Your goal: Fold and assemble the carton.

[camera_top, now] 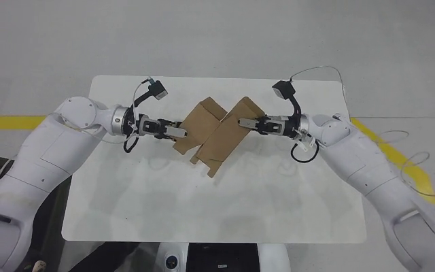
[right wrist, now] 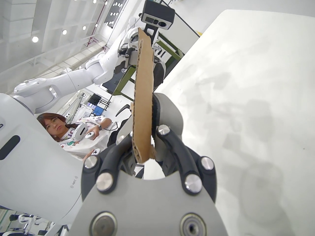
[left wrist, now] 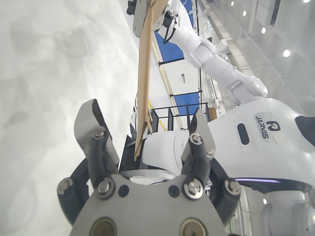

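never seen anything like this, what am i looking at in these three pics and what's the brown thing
This is a two-armed robot working at a white table. The wide picture is taken from a camera above its arms, looking down. The other two come from cameras on each wrist, so each shows that arm's own gripper up close, a two-fingered clamp. The brown thing is a flat cardboard carton, not yet folded into a box, held between the arms and seemingly lifted off the table. The right gripper is shut on one edge of it. The left gripper is open, its fingers either side of the opposite edge without gripping.
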Tool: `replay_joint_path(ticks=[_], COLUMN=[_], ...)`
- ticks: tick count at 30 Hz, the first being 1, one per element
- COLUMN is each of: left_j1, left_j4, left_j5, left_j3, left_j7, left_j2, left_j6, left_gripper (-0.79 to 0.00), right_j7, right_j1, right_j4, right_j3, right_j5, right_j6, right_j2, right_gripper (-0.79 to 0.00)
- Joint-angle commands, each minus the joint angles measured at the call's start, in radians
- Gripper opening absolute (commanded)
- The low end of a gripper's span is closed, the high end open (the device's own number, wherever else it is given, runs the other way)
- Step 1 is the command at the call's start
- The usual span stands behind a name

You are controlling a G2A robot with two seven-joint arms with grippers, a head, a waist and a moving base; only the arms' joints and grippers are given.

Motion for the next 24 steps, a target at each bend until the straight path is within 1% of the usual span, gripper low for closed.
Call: replay_joint_path(ticks=[1,6,12,24], left_j1=[0.004,0.009,0.015,0.04], left_j4=[0.021,0.065,0.066,0.048], left_j5=[-0.003,-0.014,-0.023,0.003], left_j3=[-0.004,-0.01,-0.026,-0.072], left_j7=[0.014,0.044,0.065,0.069], left_j2=[-0.005,-0.02,-0.034,-0.037], left_j6=[-0.014,-0.043,-0.065,-0.068], left_gripper=[0.0,0.0,0.0,0.0], right_j7=[-0.015,-0.067,-0.173,-0.347], right_j1=[0.002,0.01,0.008,0.006], right_j4=[0.014,0.051,0.063,0.104], right_j3=[0.006,0.025,0.037,0.06], right_j5=[-0.004,-0.048,-0.14,-0.305], right_j6=[-0.015,-0.023,-0.004,0.034], right_j2=[-0.004,-0.021,-0.048,-0.098], right_gripper=[-0.785,-0.785,-0.785,-0.785])
